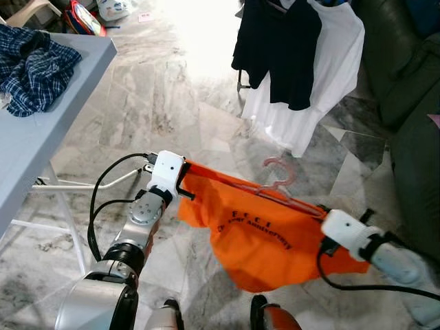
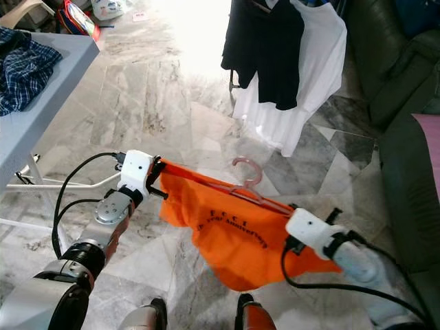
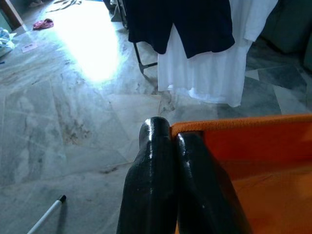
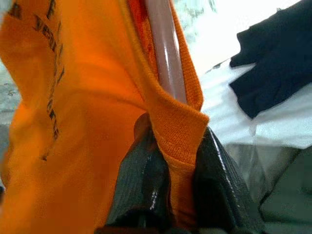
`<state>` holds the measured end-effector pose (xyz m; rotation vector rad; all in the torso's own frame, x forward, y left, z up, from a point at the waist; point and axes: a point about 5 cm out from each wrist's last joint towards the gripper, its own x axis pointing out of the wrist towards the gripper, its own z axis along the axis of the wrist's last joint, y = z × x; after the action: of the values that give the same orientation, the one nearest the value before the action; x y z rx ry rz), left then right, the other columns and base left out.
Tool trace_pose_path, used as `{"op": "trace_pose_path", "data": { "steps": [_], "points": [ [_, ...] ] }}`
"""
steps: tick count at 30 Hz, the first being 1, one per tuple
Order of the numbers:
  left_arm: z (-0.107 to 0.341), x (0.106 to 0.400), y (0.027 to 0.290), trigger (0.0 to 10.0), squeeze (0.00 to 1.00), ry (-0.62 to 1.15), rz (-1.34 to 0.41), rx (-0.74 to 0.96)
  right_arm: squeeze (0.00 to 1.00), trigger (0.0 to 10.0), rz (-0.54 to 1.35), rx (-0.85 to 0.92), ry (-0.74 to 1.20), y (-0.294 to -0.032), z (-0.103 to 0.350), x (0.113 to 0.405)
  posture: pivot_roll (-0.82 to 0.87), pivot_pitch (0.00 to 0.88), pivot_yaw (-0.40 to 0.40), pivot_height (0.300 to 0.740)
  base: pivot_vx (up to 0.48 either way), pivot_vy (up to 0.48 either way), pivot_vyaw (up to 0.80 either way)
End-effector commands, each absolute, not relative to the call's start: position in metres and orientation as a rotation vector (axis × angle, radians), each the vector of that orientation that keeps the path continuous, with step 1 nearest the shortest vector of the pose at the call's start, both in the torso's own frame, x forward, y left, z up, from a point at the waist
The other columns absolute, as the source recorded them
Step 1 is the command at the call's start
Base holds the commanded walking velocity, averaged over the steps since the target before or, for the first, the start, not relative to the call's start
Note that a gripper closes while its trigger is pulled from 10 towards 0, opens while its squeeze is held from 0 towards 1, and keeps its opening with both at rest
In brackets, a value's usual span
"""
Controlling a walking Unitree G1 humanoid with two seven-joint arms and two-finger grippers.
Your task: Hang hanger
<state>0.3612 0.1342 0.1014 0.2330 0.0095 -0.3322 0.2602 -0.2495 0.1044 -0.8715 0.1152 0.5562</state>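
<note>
An orange T-shirt (image 1: 265,237) with dark lettering hangs on a pink hanger (image 1: 280,180), stretched between my two grippers above the marble floor. My left gripper (image 1: 184,180) is shut on the shirt's left shoulder edge; its black fingers (image 3: 165,185) press together on the orange hem (image 3: 234,124). My right gripper (image 1: 323,216) is shut on the right shoulder, with orange cloth (image 4: 178,126) and the pink hanger arm (image 4: 165,48) between its fingers. Ahead hang black shorts (image 1: 282,48) and a white shirt (image 1: 323,75) on a rack.
A grey table (image 1: 41,130) with a blue plaid shirt (image 1: 31,69) stands at my left, white folding legs (image 1: 69,182) under it. A dark sofa (image 1: 405,89) lines the right side. Sunlit marble floor (image 1: 185,62) stretches ahead.
</note>
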Motion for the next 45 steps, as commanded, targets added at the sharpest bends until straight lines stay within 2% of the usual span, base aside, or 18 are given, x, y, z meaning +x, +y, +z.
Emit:
{"op": "trace_pose_path", "data": {
  "steps": [1, 3, 6, 8, 14, 19, 28, 36, 37, 38, 41, 45],
  "points": [
    [0.104, 0.364, 0.166, 0.0, 0.00, 0.027, -0.188, 0.217, 0.00, 10.0, 0.470, -0.875, 0.214, -0.283, 0.104, 0.249, -0.03, 0.237, 0.055, 0.740, 0.000, 0.000, 0.00],
    [0.103, 0.364, 0.166, 0.0, 0.00, 0.036, -0.190, 0.215, 0.00, 10.0, 0.443, -0.890, 0.203, -0.297, 0.122, 0.247, -0.04, 0.238, 0.055, 0.740, 0.000, 0.000, 0.00],
    [0.102, 0.364, 0.165, 0.0, 0.00, 0.045, -0.194, 0.212, 0.00, 10.0, 0.419, -0.912, 0.190, -0.304, 0.133, 0.246, -0.04, 0.238, 0.056, 0.740, 0.000, 0.000, 0.00],
    [0.099, 0.364, 0.163, 0.0, 0.00, 0.064, -0.201, 0.203, 0.00, 10.0, 0.418, -0.860, 0.156, -0.304, 0.143, 0.247, -0.05, 0.238, 0.059, 0.740, 0.000, 0.000, 0.00],
    [0.094, 0.362, 0.161, 0.0, 0.00, 0.098, -0.220, 0.205, 0.00, 10.0, 0.393, -0.888, 0.139, -0.308, 0.152, 0.248, -0.05, 0.241, 0.060, 0.740, 0.000, 0.000, 0.00],
    [0.085, 0.359, 0.161, 0.0, 0.00, 0.155, -0.226, 0.206, 0.00, 10.0, 0.466, -0.801, 0.109, -0.292, 0.156, 0.246, -0.04, 0.244, 0.061, 0.740, 0.000, 0.000, 0.00],
    [0.077, 0.356, 0.161, 0.0, 0.00, 0.204, -0.241, 0.175, 0.00, 10.0, 0.528, -0.704, 0.056, -0.288, 0.181, 0.241, -0.04, 0.247, 0.056, 0.740, 0.000, 0.000, 0.00],
    [0.066, 0.348, 0.141, 0.0, 0.00, 0.230, -0.334, 0.144, 0.00, 10.0, 0.497, -0.607, -0.014, -0.281, 0.191, 0.247, -0.05, 0.244, 0.056, 0.740, 0.000, 0.000, 0.00],
    [0.066, 0.347, 0.138, 3.7, 0.00, 0.225, -0.346, 0.141, 0.00, 10.0, 0.501, -0.605, -0.016, -0.278, 0.190, 0.248, -0.05, 0.243, 0.055, 0.740, 0.000, 0.000, 0.00],
    [0.066, 0.346, 0.133, 10.0, 1.00, 0.207, -0.363, 0.124, 0.00, 10.0, 0.507, -0.599, -0.020, -0.272, 0.187, 0.250, -0.05, 0.243, 0.055, 0.740, 0.000, 0.000, 0.00],
    [0.063, 0.342, 0.125, 10.0, 1.00, 0.201, -0.406, 0.076, 0.00, 10.0, 0.488, -0.591, -0.026, -0.266, 0.184, 0.255, -0.04, 0.244, 0.054, 0.740, 0.000, 0.000, 0.00],
    [0.063, 0.336, 0.117, 10.0, 1.00, 0.137, -0.486, 0.154, 0.00, 10.0, 0.482, -0.660, -0.010, -0.255, 0.172, 0.269, -0.04, 0.247, 0.049, 0.740, 0.000, 0.000, 0.00]
  ]
}}
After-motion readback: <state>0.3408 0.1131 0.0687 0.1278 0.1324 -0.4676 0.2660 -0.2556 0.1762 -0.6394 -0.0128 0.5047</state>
